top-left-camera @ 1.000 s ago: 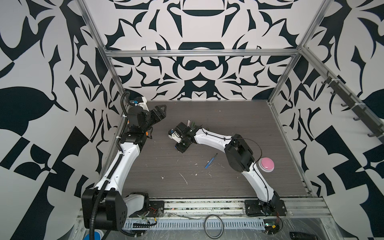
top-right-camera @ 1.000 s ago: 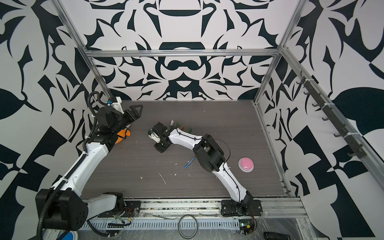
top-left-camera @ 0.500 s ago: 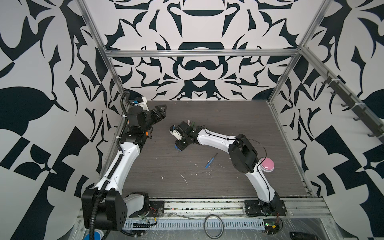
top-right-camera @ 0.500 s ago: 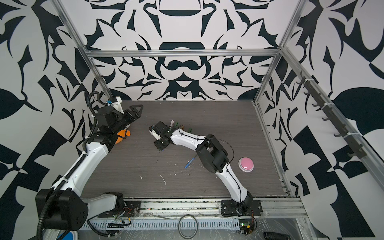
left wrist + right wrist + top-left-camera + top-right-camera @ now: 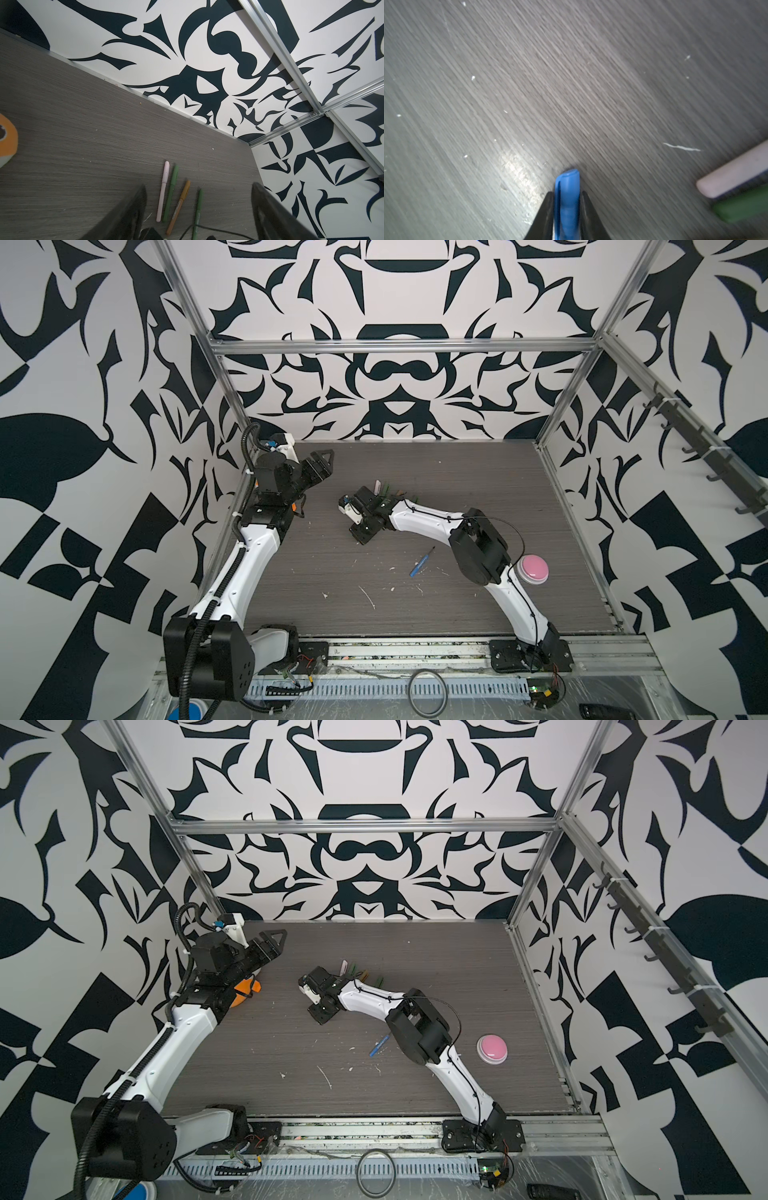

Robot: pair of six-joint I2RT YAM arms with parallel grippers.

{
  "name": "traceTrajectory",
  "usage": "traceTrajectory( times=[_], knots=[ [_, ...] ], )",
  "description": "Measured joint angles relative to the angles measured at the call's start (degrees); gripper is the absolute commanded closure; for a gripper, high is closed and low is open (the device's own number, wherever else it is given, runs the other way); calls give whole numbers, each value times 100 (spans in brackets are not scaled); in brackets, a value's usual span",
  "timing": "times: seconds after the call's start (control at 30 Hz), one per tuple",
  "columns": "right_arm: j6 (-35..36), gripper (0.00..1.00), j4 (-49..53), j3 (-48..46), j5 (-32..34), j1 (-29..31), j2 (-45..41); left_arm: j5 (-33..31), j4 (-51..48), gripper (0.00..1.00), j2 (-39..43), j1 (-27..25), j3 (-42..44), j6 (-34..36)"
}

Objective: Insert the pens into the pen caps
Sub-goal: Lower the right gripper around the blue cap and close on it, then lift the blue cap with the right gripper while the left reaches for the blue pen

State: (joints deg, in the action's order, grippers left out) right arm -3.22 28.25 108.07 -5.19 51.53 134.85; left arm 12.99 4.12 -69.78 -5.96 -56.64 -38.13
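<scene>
My right gripper is shut on a blue pen cap, whose rounded end sticks out past the fingertips close to the table. In both top views this gripper sits low at the table's middle. The uncapped blue pen lies apart, near the right arm's elbow. A pink pen, a green pen, an orange-brown pen and another green pen lie side by side, caps on. My left gripper hangs open and empty at the far left.
A pink round button stands at the right side of the table. An orange object lies under the left arm by the left wall. White scuff marks dot the front of the grey table.
The right arm's elbow swung slightly right and back, while its gripper stayed at nearly the same spot on the blue cap. The left arm has not moved.
</scene>
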Motion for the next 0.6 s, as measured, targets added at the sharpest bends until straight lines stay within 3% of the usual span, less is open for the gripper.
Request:
traceTrajectory(
  times=[0.33,0.6],
  knots=[
    [-76,79,-17,-146,105,79,-116,7,33,19,0,0,0,0],
    [-330,80,-380,-791,284,83,-826,35,50,19,-2,0,0,-2]
  ],
)
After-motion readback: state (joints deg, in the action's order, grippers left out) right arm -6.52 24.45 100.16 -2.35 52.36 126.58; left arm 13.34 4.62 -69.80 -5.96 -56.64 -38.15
